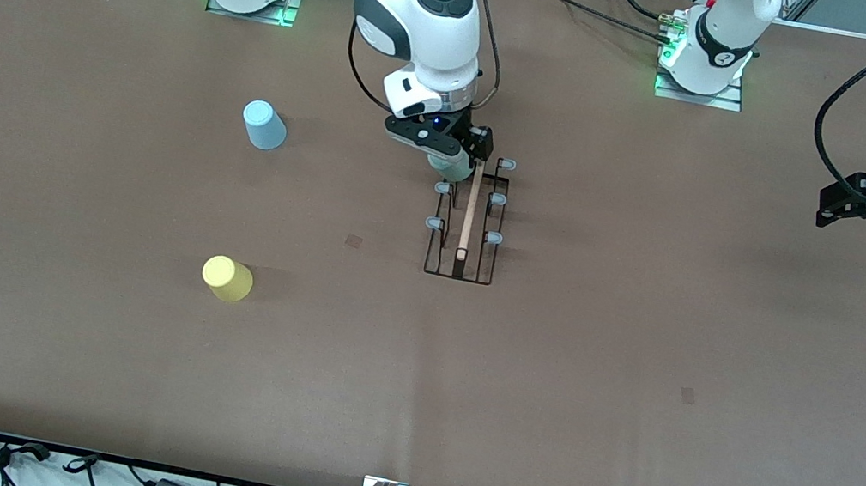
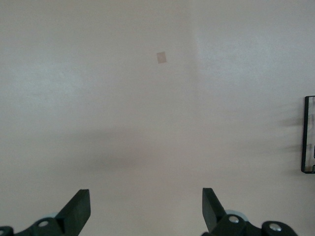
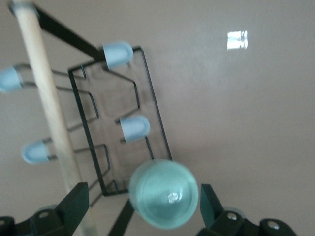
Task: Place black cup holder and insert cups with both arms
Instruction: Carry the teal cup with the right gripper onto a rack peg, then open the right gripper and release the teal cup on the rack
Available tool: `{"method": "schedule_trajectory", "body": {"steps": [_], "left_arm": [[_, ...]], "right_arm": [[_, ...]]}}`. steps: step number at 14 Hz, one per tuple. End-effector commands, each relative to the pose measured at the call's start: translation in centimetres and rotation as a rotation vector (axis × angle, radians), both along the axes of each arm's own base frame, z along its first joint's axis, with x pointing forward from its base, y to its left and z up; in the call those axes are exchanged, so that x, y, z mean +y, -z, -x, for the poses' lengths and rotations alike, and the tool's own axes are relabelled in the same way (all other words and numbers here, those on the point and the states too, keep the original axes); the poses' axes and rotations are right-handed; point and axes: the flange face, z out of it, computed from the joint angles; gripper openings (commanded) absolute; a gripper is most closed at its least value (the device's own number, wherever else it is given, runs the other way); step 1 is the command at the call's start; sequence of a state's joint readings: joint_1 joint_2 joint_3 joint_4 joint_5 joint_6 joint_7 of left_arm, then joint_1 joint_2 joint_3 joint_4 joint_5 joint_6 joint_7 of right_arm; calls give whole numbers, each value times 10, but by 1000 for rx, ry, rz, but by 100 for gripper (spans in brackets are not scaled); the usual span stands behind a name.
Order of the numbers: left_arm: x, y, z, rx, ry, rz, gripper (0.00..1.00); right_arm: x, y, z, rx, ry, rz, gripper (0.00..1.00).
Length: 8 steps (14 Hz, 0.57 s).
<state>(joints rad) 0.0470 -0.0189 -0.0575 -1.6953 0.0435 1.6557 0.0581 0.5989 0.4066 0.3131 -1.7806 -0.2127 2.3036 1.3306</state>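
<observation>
Presently, the black cup holder (image 1: 467, 222) stands upright at mid-table, its wooden rod (image 1: 470, 210) running toward the front camera, and the mint green cup (image 3: 164, 193) sits inverted on the peg at the rack's end farthest from that camera, on the side toward the right arm's end of the table. You have the right gripper (image 1: 447, 154) directly over that cup; in the right wrist view its fingers (image 3: 76, 202) stand apart on either side of the cup with a gap showing, so I judge the cup released and seated, not held. To finish this step well, lift straight up along the peg's line before swinging away, so neither finger clips the cup or the rod. Two cups remain loose on the table, both at roughly nine o'clock from the rack: the light blue cup (image 1: 265, 125) farther from the front camera, the yellow cup (image 1: 227, 278) nearer to it. The left gripper (image 1: 848, 203) waits over bare table (image 2: 147, 123) toward the left arm's end, at three o'clock from the rack, its fingers spread wide and holding nothing.
</observation>
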Motion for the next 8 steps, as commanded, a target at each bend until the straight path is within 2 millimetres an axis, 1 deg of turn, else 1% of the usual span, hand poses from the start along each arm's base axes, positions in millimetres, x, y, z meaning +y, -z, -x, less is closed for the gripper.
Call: {"method": "schedule_trajectory", "body": {"steps": [1, 2, 3, 5, 6, 7, 8], "left_arm": [[-4, -6, -2, -1, 16, 24, 100], [-3, -6, -2, -2, 15, 24, 100], [-3, -6, -2, -2, 15, 24, 100], [-3, -6, -2, -2, 15, 24, 100], [-3, -7, -2, -3, 15, 24, 100], [-3, -7, -2, -3, 15, 24, 100], [-3, -7, -2, -3, 15, 24, 100]], "right_arm": [[-47, -32, -47, -33, -71, 65, 100], [-81, -37, -72, -27, -138, 105, 100], [-112, -37, -93, -9, -195, 139, 100], [-187, -30, -137, 32, -303, 191, 100], [-226, -23, -159, 45, -344, 204, 100], [-260, -15, -176, 56, -366, 210, 100], [-291, -1, -191, 62, -387, 209, 100]]}}
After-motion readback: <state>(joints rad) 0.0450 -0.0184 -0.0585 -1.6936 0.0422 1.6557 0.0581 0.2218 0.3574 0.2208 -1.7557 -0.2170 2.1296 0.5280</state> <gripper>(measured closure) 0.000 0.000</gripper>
